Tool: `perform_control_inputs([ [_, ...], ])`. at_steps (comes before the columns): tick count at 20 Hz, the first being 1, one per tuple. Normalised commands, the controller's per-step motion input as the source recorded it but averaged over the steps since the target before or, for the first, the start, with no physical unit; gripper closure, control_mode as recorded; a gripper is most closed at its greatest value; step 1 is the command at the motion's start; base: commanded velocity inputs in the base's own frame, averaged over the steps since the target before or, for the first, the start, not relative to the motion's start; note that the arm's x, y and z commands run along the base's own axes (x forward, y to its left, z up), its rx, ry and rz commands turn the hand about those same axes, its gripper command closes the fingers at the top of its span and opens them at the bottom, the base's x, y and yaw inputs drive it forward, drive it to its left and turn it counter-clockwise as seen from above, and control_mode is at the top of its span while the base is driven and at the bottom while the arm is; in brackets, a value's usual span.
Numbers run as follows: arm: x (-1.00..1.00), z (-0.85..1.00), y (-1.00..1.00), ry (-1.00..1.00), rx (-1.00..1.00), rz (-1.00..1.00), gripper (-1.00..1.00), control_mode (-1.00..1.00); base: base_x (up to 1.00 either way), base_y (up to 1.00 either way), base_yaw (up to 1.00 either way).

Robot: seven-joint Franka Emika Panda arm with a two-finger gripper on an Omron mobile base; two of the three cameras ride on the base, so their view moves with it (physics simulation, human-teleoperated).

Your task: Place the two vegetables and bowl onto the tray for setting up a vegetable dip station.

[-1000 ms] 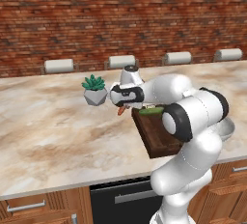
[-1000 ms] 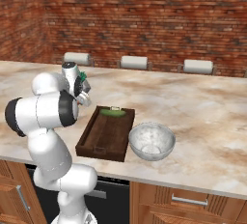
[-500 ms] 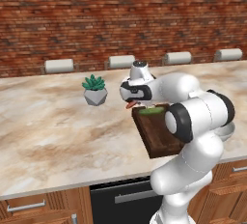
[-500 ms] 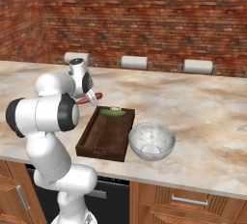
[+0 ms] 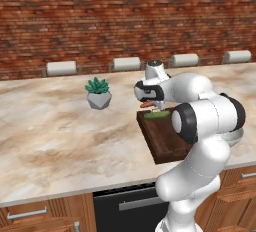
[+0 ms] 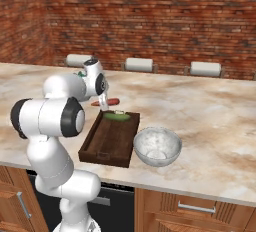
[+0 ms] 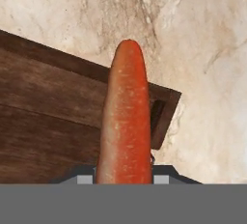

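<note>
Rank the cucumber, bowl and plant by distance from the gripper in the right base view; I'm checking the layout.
From the gripper, holding the carrot:
1. Cucumber, just below it, at the tray's far end.
2. Plant, behind the arm, mostly hidden.
3. Bowl, right of the tray, near the counter's front.

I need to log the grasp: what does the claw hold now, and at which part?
The claw holds the carrot around its middle; one end sticks out ahead, over the tray corner.
</note>
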Motion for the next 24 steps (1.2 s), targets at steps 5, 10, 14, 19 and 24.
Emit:
perform_control_inputs([
  [5, 0.00, 0.05, -0.42, 0.06, 0.11, -0.27, 1.00, -1.00, 0.00, 0.00, 0.00],
  [10, 0.00, 0.00, -0.28, 0.02, 0.06, -0.16, 1.00, -1.00, 0.00, 0.00, 0.00],
  [14, -0.02, -0.10, -0.02, 0.00, 0.00, -0.01, 1.00, -1.00, 0.00, 0.00, 0.00],
  [19, -0.06, -0.35, 0.00, 0.00, 0.00, 0.00, 1.00, -1.00, 0.00, 0.00, 0.00],
  [24, -0.08, -0.31, 0.00, 0.00, 0.00, 0.00, 1.00, -1.00, 0.00, 0.00, 0.00],
])
